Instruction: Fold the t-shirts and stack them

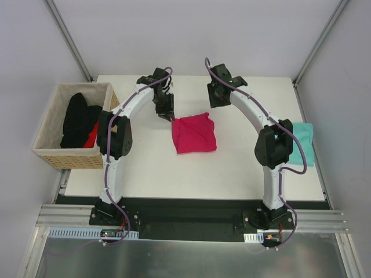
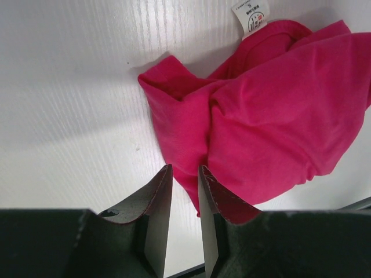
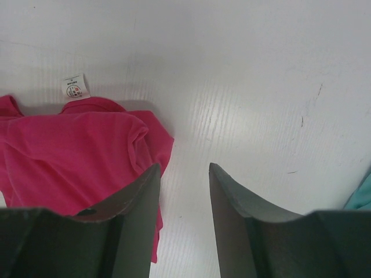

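Observation:
The magenta-pink t-shirt (image 1: 194,133) lies folded into a rough square in the middle of the table, its white neck label (image 2: 250,16) at the far edge. My left gripper (image 1: 169,117) hovers at the shirt's far left corner; in the left wrist view (image 2: 185,168) its jaws stand slightly apart with nothing between them, the pink cloth (image 2: 278,116) just beyond. My right gripper (image 1: 217,103) is open and empty beside the shirt's far right corner (image 3: 184,165). The teal t-shirt (image 1: 302,143) lies at the table's right edge, partly hidden by my right arm.
A wicker basket (image 1: 52,153) stands off the table's left side and holds a black garment (image 1: 78,119) and something red (image 1: 91,136). Grey walls enclose the white table (image 1: 145,168).

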Robot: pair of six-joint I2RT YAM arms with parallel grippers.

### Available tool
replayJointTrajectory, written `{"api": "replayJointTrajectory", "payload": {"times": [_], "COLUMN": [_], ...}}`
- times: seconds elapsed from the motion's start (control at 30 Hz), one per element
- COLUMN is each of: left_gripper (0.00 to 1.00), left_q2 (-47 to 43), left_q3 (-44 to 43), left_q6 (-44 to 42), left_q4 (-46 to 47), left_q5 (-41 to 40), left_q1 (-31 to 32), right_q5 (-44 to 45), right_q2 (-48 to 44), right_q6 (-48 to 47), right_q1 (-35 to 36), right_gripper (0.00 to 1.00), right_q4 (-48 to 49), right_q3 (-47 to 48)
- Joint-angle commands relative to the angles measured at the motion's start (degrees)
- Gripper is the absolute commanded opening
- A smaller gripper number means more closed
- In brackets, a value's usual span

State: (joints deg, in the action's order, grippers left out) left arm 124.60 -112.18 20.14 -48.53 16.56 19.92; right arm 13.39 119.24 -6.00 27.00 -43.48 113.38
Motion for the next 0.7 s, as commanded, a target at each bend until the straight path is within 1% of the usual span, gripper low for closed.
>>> {"api": "replayJointTrajectory", "payload": {"times": [0.0,0.17,0.4,0.67], "left_gripper": [0.24,0.24,0.25,0.25], "left_q2": [1.7,4.4,7.0,7.7], "left_q3": [-4.6,-8.0,-11.6,-12.0], "left_q6": [0.1,-0.2,0.0,-0.2], "left_q4": [-0.2,-0.3,-0.3,-0.3], "left_q5": [1.6,2.8,4.6,5.0], "left_q1": [0.2,0.2,0.2,0.5], "right_q5": [-2.5,-6.3,-6.5,-7.0], "right_q2": [-0.7,-0.2,1.3,3.1], "right_q6": [0.6,0.8,0.6,1.1], "right_q1": [0.8,0.6,0.7,0.7], "right_gripper": [0.42,0.4,0.4,0.4], "right_q4": [1.5,2.3,1.9,1.0], "right_q3": [-0.9,-1.0,0.9,3.8]}}
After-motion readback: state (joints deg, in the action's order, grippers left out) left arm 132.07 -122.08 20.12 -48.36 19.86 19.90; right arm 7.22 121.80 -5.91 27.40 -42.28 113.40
